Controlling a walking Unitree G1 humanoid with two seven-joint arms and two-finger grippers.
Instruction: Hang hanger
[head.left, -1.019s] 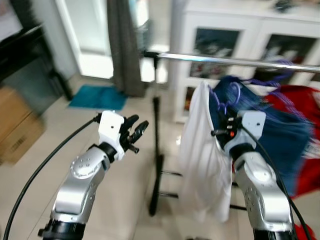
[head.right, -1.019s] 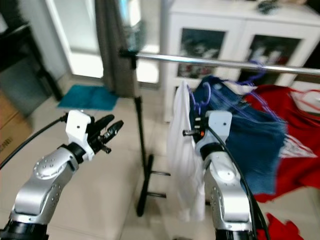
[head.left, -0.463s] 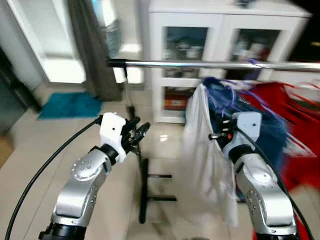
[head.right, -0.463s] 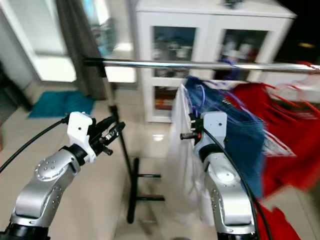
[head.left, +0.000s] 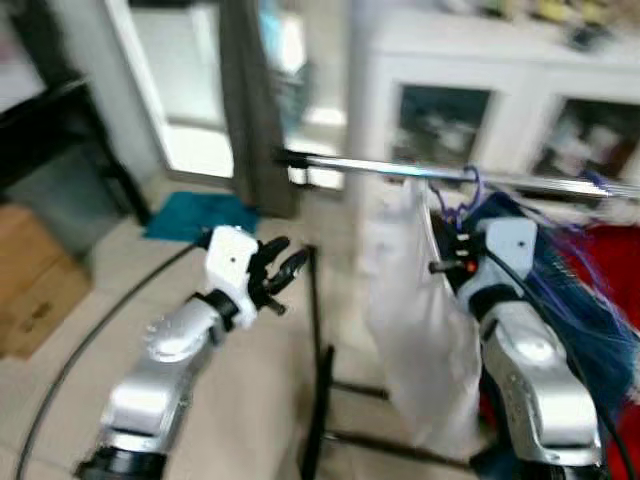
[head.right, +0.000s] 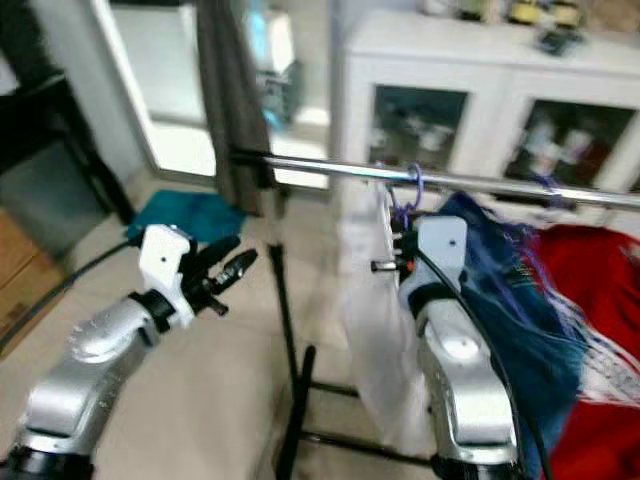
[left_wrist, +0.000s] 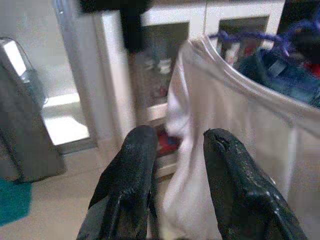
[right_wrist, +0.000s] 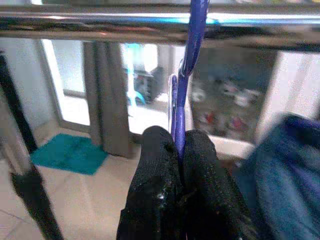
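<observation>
A purple hanger carries a white shirt. Its hook reaches up across the chrome rail of the clothes rack. My right gripper is shut on the hanger's neck just under the rail; in the left eye view its white wrist sits beside the shirt's collar. My left gripper is open with nothing in it, held left of the rack's upright. The left wrist view looks past its black fingers at the shirt.
Blue and red garments hang further right on the rail. The rack's black upright stands between my arms. Behind are a white cabinet, a grey curtain, a teal mat and a cardboard box at left.
The camera has swung about. My right gripper has lifted the hanger so its hook, earlier below the rail, now sits at the rail. The left gripper keeps its open pose.
</observation>
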